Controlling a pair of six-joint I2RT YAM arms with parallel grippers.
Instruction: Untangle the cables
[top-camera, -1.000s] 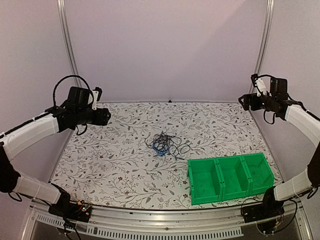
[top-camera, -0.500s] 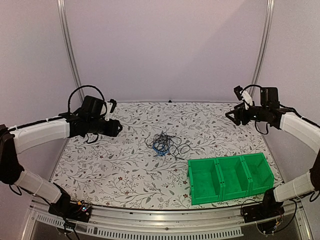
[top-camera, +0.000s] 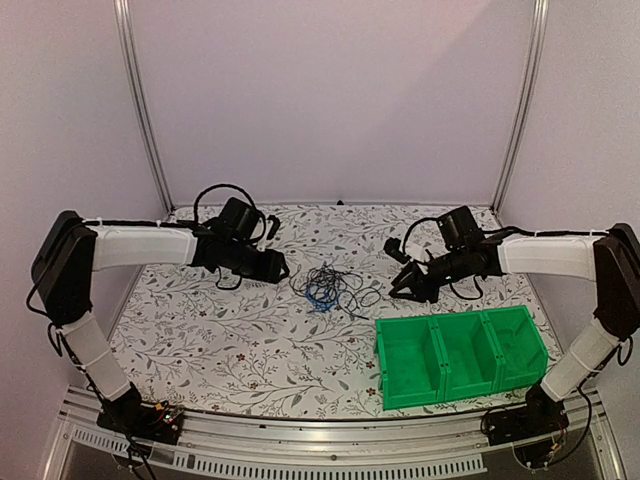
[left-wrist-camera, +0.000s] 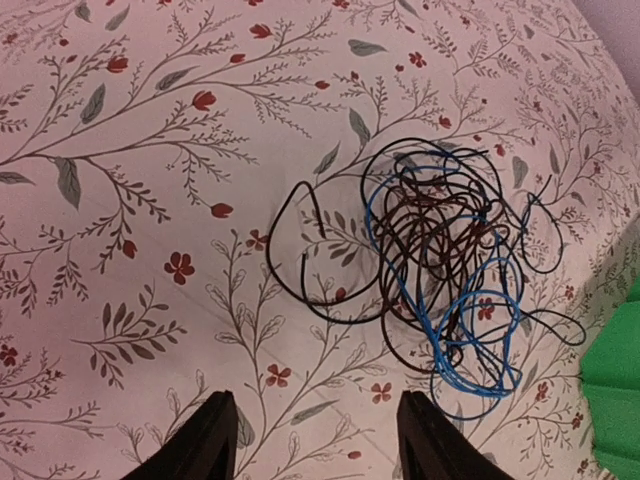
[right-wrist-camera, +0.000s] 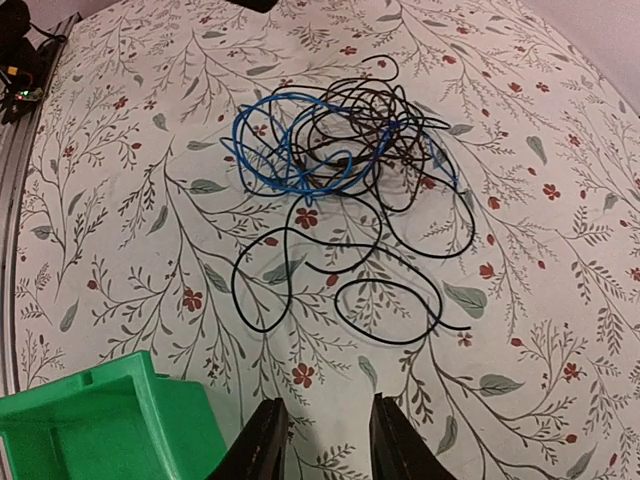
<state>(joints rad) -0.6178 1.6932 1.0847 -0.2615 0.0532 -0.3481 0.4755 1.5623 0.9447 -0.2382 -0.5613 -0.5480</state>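
The cables (top-camera: 331, 287) lie in one loose knot, mostly black with some bright blue, on the flowered table (top-camera: 200, 330) a little beyond its middle, just to the far left of the green bins (top-camera: 460, 350). The left gripper (top-camera: 281, 268) hangs just left of the knot, its fingers spread wide with nothing between them; in its wrist view the tangle sits ahead and to the right. The right gripper (top-camera: 403, 282) hangs near the knot's right side, fingers parted by a narrower gap, also empty, with the tangle straight ahead. Half a second ago both arms were higher and out by the table's side edges; they have since swung inward and down. The knot has not moved.
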